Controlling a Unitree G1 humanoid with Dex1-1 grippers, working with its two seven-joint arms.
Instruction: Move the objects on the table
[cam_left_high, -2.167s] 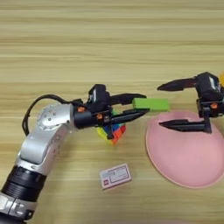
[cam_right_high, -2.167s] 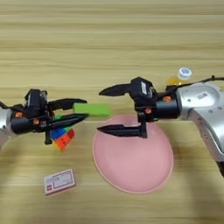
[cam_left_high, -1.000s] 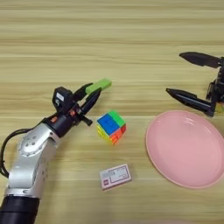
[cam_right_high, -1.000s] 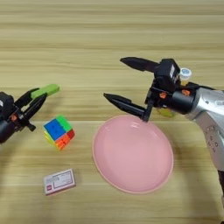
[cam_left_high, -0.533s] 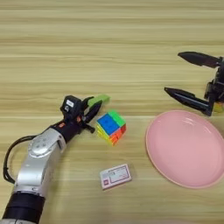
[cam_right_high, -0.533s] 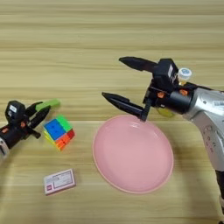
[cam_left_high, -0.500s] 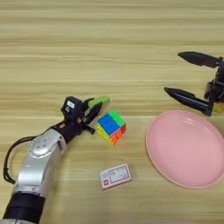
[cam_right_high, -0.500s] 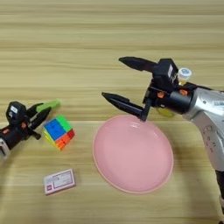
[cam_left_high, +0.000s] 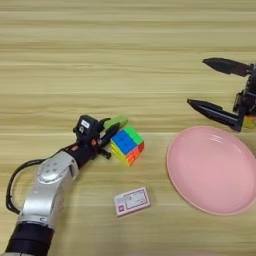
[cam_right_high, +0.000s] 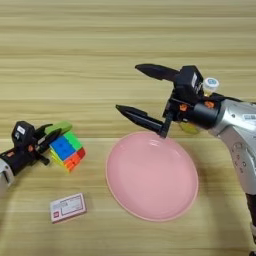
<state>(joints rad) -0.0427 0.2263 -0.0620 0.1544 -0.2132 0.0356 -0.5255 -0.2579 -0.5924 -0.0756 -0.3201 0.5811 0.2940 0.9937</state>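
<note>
My left gripper (cam_left_high: 109, 131) is shut on the small bright-green block (cam_left_high: 116, 121), low over the table (cam_left_high: 100, 50). The block's end rests against the top left of the Rubik's cube (cam_left_high: 126, 145). That cube sits left of centre, seen again as the cube (cam_right_high: 66, 149). My right gripper (cam_right_high: 127, 86) hangs open and wide above the far edge of a pink plate, with nothing between its fingers. Behind its wrist stands the orange-juice bottle (cam_right_high: 210, 83), of which mostly the white cap shows.
A round pink plate (cam_left_high: 212, 170) lies at the right front. In front of the cube lies a small white-and-red card (cam_left_high: 132, 201). My left forearm (cam_left_high: 50, 185) reaches in from the bottom left corner.
My left gripper has carried the green block back to the left and down, ending beside the cube. My right gripper pulled back to the right early on and has held still since.
</note>
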